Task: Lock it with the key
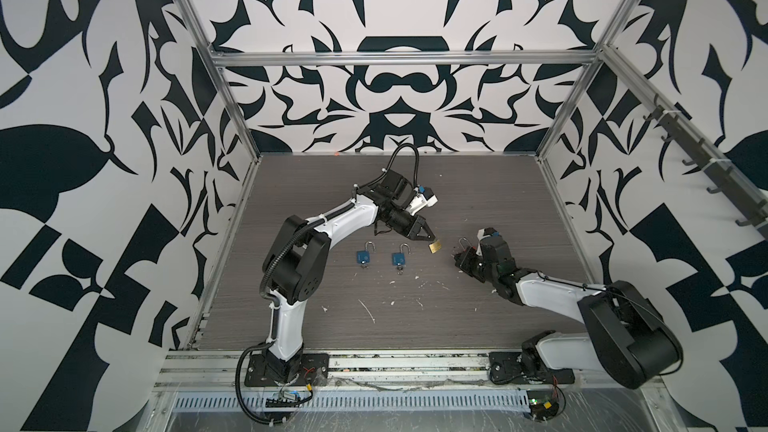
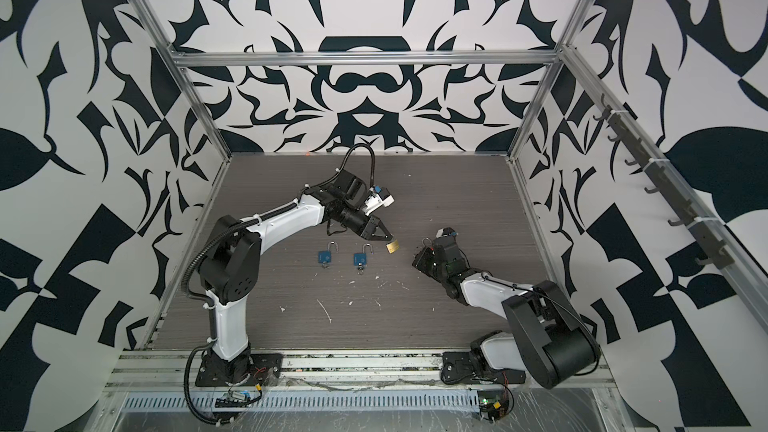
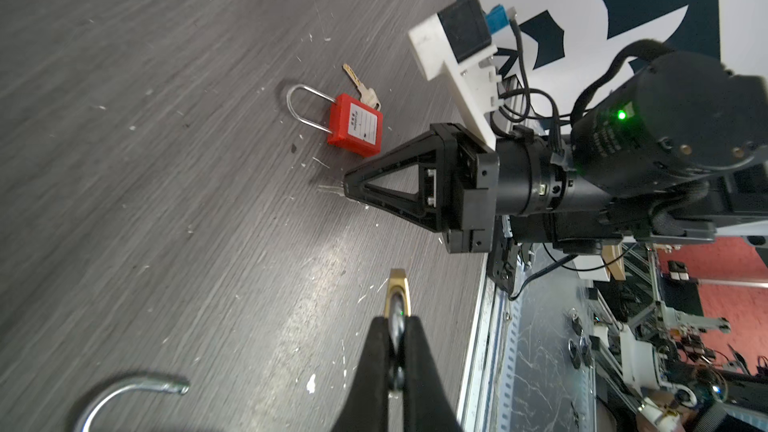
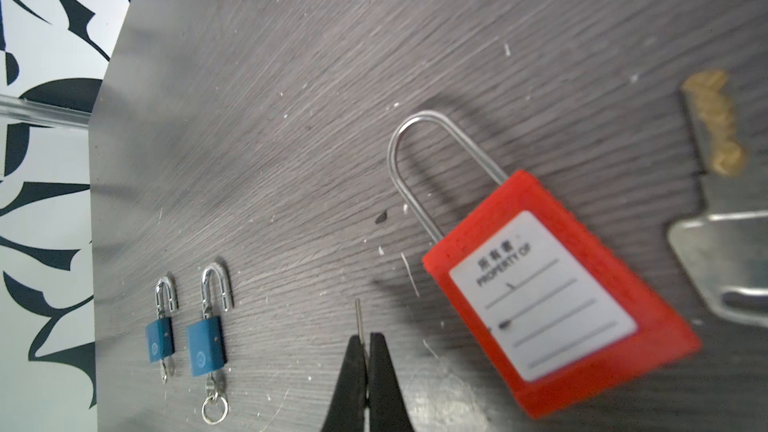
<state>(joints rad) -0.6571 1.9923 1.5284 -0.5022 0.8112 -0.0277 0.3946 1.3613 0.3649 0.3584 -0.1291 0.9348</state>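
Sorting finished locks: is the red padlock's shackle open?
No, the red padlock has both shackle legs seated in its body.

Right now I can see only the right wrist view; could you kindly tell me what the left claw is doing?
Observer: The left claw is shut on a brass padlock, whose body sticks out beyond the claw.
Operator: Thank you. Where is it relative to my right claw and its key?
Observer: In both top views it is just left of your claw, with a gap between them.
Operator: And relative to the blue padlocks?
Observer: The left blue padlock and the right blue padlock lie on the table to the brass padlock's left, clear of it.
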